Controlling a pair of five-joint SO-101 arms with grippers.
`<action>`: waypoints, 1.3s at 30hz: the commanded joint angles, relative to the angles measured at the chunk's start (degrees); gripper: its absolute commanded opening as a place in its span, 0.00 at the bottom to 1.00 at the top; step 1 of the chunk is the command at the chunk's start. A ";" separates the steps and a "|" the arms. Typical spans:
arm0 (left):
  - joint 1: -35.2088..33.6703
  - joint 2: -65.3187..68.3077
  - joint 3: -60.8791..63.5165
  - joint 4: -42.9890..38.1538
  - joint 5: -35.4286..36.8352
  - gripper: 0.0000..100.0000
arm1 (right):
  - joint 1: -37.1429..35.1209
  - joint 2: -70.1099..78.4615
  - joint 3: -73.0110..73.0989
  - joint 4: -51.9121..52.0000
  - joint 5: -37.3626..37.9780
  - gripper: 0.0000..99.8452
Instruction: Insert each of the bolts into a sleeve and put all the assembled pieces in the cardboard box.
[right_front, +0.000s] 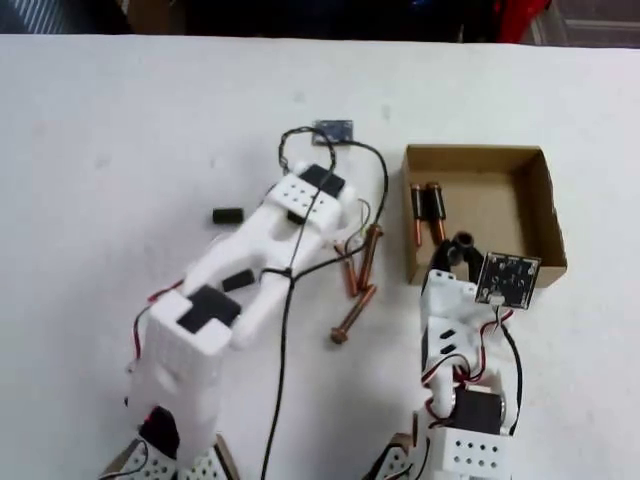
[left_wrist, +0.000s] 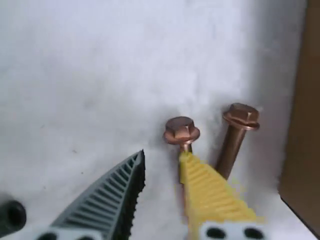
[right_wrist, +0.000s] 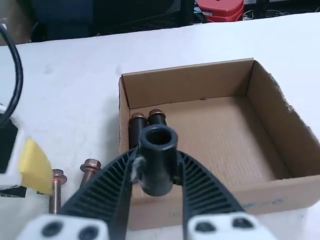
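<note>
We found the left gripper spread wide over the white table with nothing in its grasp. Its yellow finger lay across the shank of one copper bolt, and a second bolt lay just beside that one. The right gripper was clamped on a black sleeve, holding it upright with its open end up at the wall of the cardboard box nearest that arm; inside, two assembled pieces lay side by side against one wall. We also saw a third bolt near the other two, and a loose sleeve on the table well apart from the box.
</note>
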 joint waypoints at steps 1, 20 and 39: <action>0.48 0.66 -2.99 0.70 2.64 0.33 | 0.40 -0.75 -0.09 -1.63 -0.44 0.02; -4.88 4.26 -2.73 -0.88 5.10 0.38 | 0.40 -0.75 0.00 -1.54 -0.44 0.02; -5.23 4.44 -2.55 0.26 4.84 0.11 | 0.40 -0.75 0.00 -1.54 -0.44 0.02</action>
